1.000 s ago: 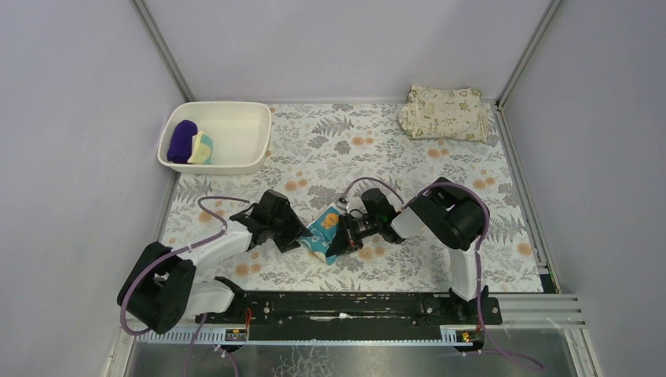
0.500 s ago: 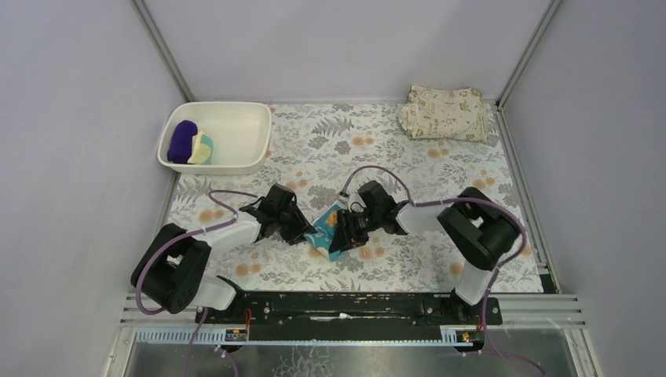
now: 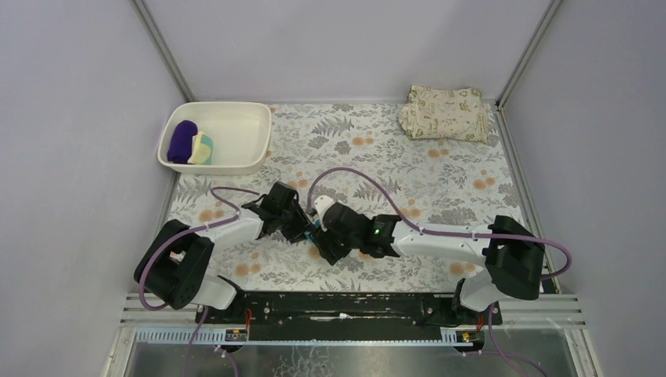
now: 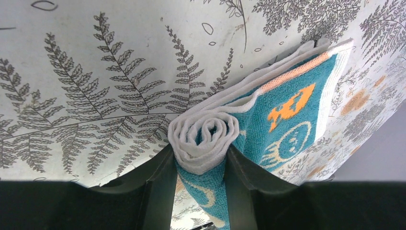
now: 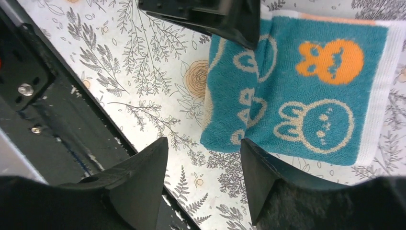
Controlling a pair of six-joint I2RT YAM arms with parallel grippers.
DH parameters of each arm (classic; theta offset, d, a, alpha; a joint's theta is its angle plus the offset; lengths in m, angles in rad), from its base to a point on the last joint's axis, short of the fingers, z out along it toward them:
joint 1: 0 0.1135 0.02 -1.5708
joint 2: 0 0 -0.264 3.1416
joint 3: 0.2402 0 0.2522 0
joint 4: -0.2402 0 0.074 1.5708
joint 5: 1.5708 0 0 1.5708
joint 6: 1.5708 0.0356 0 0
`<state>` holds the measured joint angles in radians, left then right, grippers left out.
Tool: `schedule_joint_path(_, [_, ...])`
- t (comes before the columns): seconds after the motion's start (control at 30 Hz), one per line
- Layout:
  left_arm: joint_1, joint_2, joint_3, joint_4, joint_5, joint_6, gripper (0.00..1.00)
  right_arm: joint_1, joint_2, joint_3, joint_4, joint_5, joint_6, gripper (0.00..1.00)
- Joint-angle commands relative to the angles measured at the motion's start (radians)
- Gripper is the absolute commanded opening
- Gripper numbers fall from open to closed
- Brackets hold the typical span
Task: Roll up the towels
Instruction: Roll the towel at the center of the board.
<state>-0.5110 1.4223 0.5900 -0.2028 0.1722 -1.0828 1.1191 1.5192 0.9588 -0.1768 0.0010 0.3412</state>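
The teal towel point(image 4: 292, 110), partly rolled, is found on the floral table mat point(image 4: 95, 72). Its rolled end is clamped by the left gripper point(image 4: 200, 155). The right gripper point(image 5: 203, 148) is held spread apart over the near end of the roll.

The right gripper point(image 3: 323, 239) is carried higher above the table point(image 3: 440, 169) than a second ago. The right arm point(image 3: 440, 239) is stretched out low and long, its elbow swung out toward the right edge. The teal towel point(image 4: 292, 96), seen plainly between the two grippers before, is now almost wholly covered in the top view by the right wrist, and only a sliver is left showing. The left gripper point(image 3: 294, 226) is shifted slightly rightward, close against the right one.
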Motion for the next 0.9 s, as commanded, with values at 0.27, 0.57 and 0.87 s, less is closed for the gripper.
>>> schedule_joint_path(0.27, [-0.021, 0.040, 0.007, -0.081, -0.090, 0.031, 0.38, 0.183, 0.235, 0.135, -0.059, 0.428, -0.092, 0.60])
schedule_joint_path(0.57, [-0.028, 0.019, 0.007, -0.101, -0.118, 0.007, 0.44, 0.196, 0.294, 0.095, -0.156, 0.434, 0.002, 0.39])
schedule_joint_path(0.87, [-0.027, -0.139, -0.038, -0.107, -0.157, -0.073, 0.70, 0.088, 0.162, -0.139, 0.083, 0.015, 0.105, 0.11])
